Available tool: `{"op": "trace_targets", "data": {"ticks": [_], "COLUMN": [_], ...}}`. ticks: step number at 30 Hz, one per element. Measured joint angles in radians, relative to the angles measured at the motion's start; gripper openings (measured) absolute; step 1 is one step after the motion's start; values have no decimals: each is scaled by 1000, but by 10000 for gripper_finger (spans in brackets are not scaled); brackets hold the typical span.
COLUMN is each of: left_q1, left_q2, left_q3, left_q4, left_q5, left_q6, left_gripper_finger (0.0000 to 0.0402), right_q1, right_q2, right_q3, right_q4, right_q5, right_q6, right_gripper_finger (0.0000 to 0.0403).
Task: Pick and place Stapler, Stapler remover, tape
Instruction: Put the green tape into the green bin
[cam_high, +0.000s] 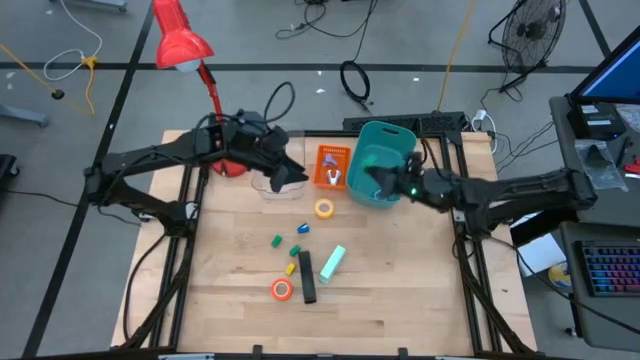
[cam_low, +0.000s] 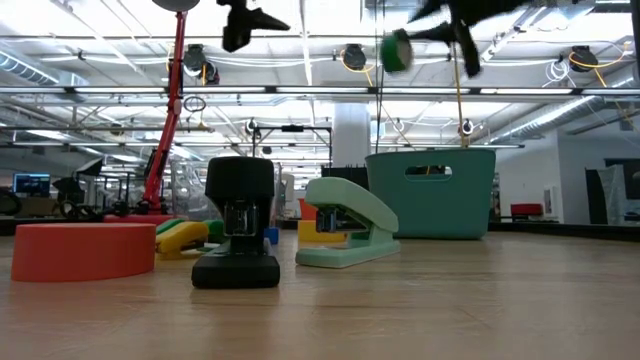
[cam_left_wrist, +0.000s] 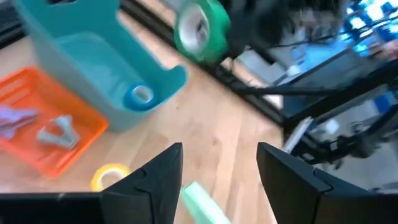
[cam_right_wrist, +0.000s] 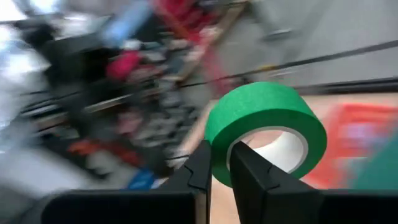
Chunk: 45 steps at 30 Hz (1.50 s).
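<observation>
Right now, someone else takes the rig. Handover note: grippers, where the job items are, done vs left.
Right gripper: shut on the green tape, held in the air over the teal bin.
Left gripper: open, empty, raised near the orange tray.
Done: blue tape lies in the teal bin. The orange tray holds a grey clawed piece and a purple one, likely staple removers.
Left: drop the green tape. Still on the table: yellow tape, orange tape, black stapler, mint stapler. Small coloured staplers lie around them.
</observation>
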Motion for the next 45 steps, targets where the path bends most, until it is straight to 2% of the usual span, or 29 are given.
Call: {"op": "trace_targets", "data": {"ticks": [4,7,12,16,22,26,35,45], "left_q1": [-42,-76,-117,-139,-161,-174,-211,-217], "left_q2": [-24,-27,-27,-27,-27,-27,-27,-27], "left_q3": [0,0,0,0,0,0,0,0], "left_q4": [-65,-83,-119,-151,-176,-191,-196,-195], "left_q5": [-67,-103,-133,-163,-198,-203,-246,-255], "left_q6": [3,-1,-8,-16,-26,-27,-31,-32], "left_gripper_finger": [209,209,209,209,209,209,209,209], "right_q1": [-155,-274,-425,-491,-534,-534,-521,-521], "right_q2": [-57,-51,44,160,358,469,561,617], "right_q3": [0,0,1,90,320,414,430,428], "right_q4": [-239,-324,-358,-497,-765,-878,-1033,-1048], "right_q5": [-22,-123,-332,-406,-400,-417,-425,-429], "right_q6": [50,63,51,-6,-152,-200,-214,-245], "right_gripper_finger": [28,28,28,28,28,28,28,28]}}
